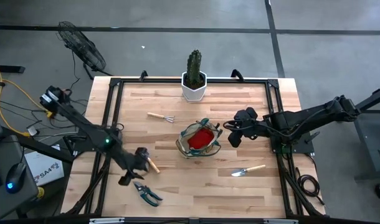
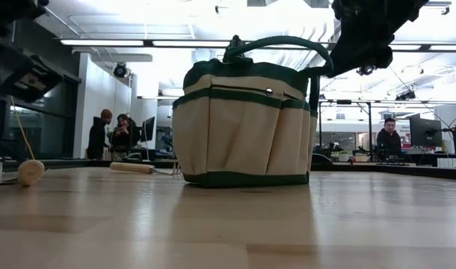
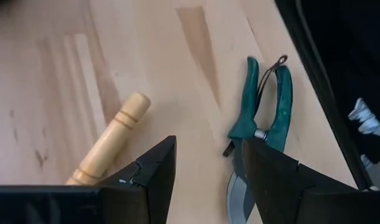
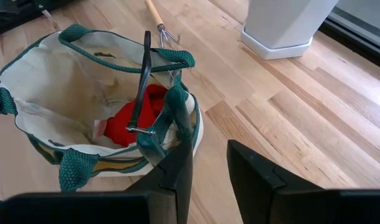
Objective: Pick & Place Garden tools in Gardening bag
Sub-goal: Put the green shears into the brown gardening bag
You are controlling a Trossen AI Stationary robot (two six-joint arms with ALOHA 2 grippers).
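Sitting mid-bench (image 1: 177,106), the gardening bag (image 1: 199,140) holds the red glove (image 1: 201,138); right gripper (image 1: 230,134) at its three o'clock, jaws narrow, empty; left gripper (image 1: 135,169) at eight o'clock, jaws wide, above a tool's wooden handle (image 3: 112,140), beside the pruning shears (image 1: 146,193).

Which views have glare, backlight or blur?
Low view: ceiling lights blow out, so the bag and right gripper are backlit; near tabletop soft. Left wrist view: left gripper's own fingers dark, shears clear. High view: even light.
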